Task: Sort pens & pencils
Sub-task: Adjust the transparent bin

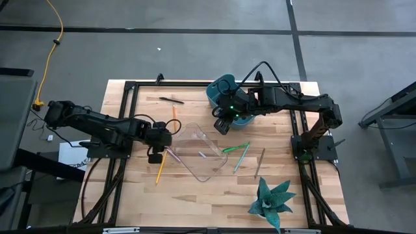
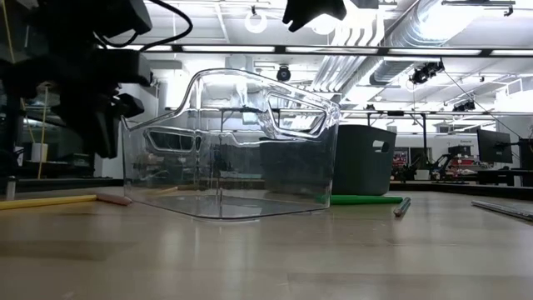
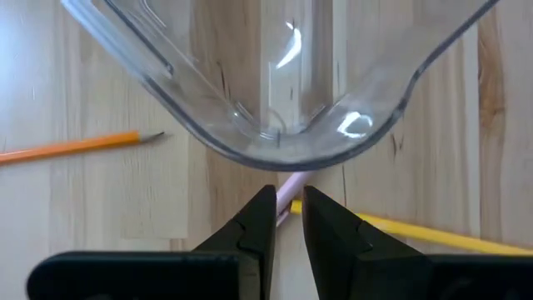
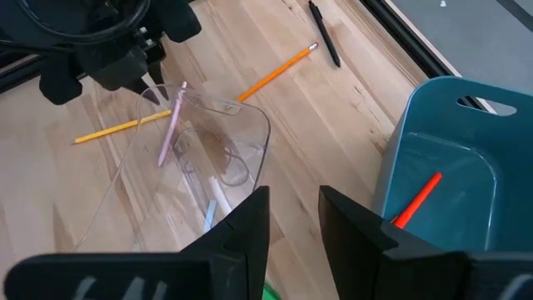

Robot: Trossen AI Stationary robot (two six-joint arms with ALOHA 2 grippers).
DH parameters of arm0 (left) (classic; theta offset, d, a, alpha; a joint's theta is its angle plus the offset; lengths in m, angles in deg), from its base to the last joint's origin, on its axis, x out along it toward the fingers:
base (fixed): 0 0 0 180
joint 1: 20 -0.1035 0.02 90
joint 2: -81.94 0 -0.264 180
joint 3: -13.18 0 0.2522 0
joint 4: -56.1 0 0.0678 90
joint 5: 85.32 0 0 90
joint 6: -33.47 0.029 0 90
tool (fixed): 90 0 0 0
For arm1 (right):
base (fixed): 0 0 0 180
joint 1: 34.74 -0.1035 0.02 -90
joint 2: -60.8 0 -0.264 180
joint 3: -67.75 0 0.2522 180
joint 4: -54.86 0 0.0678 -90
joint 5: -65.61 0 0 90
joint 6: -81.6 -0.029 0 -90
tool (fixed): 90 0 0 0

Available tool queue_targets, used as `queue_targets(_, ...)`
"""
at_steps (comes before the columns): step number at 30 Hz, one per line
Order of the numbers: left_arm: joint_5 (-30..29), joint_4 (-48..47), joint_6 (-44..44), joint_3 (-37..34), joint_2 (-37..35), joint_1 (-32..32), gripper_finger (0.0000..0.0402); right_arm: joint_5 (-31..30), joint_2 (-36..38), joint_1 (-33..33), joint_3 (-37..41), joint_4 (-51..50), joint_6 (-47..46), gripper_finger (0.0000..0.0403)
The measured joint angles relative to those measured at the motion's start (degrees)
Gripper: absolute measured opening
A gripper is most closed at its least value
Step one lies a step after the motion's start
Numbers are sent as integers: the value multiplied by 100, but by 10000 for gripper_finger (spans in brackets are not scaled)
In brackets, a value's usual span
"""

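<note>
Sorting is barely begun: one red pen (image 4: 416, 200) lies in the blue bin (image 4: 466, 125), while the left claw (image 3: 281, 215), part open and empty, is above a pink pen by the clear bin (image 1: 195, 151). The right claw (image 4: 293, 218) hovers open, empty. Green pens (image 1: 235, 148) and yellow pencils (image 1: 160, 170) remain on the desk (image 1: 214, 195).

One camera looks straight down on the counter (image 1: 195, 195); another sits level at its surface. Both wrist cameras look down close, sharing the clear bin (image 1: 198, 151).
</note>
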Motion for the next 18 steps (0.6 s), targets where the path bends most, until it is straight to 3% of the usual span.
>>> queue_targets(18,240,982,-236,-1,-2,0,51,0,0,0,0,2,94,97)
